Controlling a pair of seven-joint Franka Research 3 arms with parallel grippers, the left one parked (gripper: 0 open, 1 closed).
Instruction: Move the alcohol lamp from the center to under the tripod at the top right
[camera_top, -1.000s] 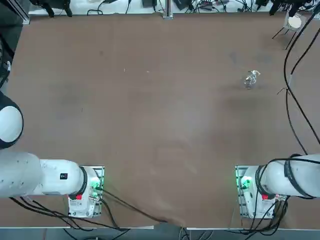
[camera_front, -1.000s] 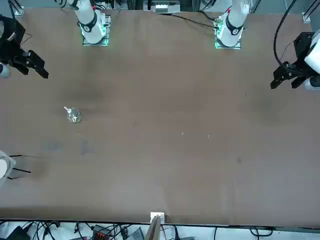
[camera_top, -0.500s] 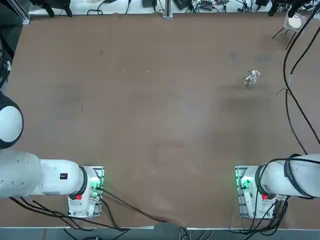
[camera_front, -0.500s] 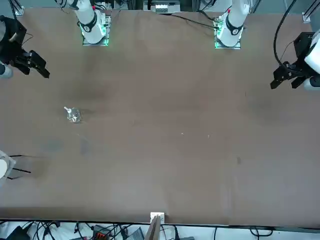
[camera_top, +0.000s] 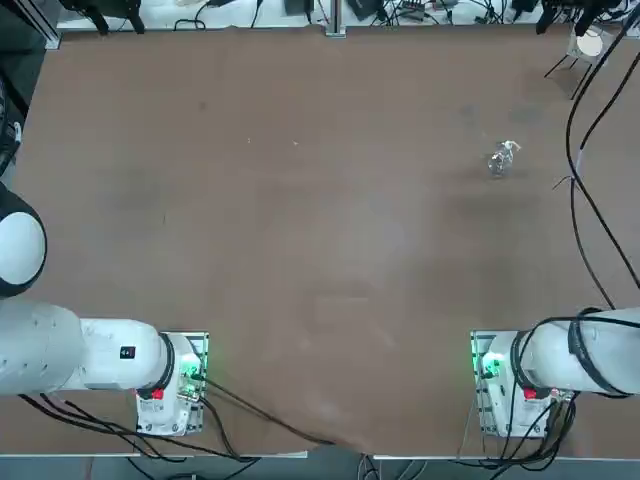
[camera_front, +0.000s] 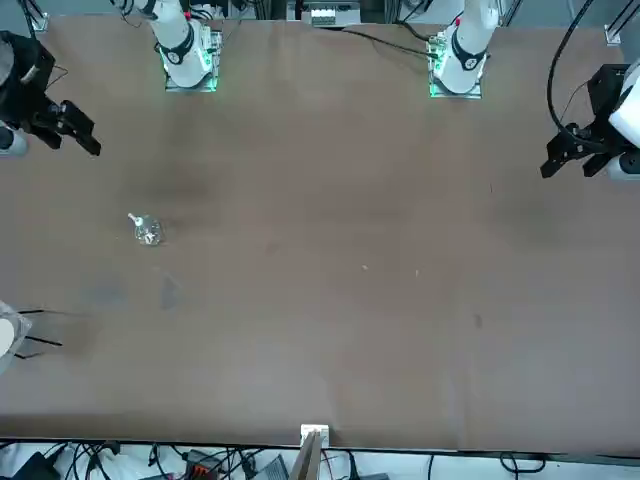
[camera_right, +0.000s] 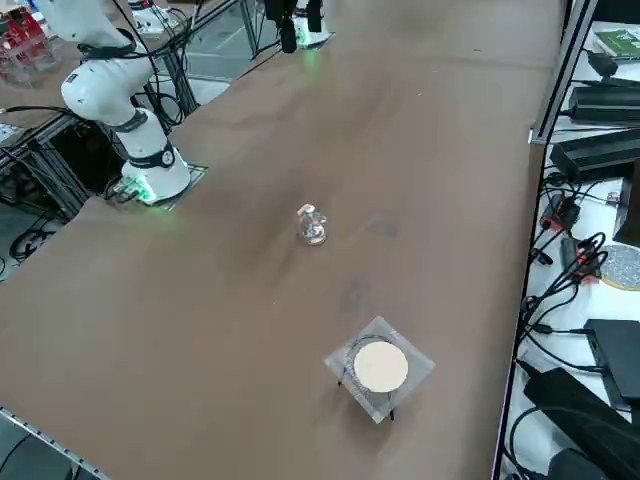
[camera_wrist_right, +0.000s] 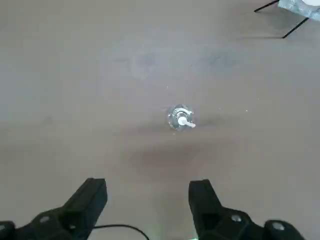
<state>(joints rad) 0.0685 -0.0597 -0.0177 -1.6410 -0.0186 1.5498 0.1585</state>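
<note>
The lamp (camera_wrist_right: 180, 119) sits alone on the table (camera_top: 300, 250), well apart from the tripod (camera_right: 377, 367) at the corner. The claw (camera_wrist_right: 147, 200) hangs up high near the lamp, its fingers wide apart and holding nothing. The grab hasn't started. Next it must drop down around the lamp and squeeze gently.

Clear alcohol lamp (camera_right: 312, 226) upright (mid-table), tripod (camera_right: 379, 368) apart
</note>
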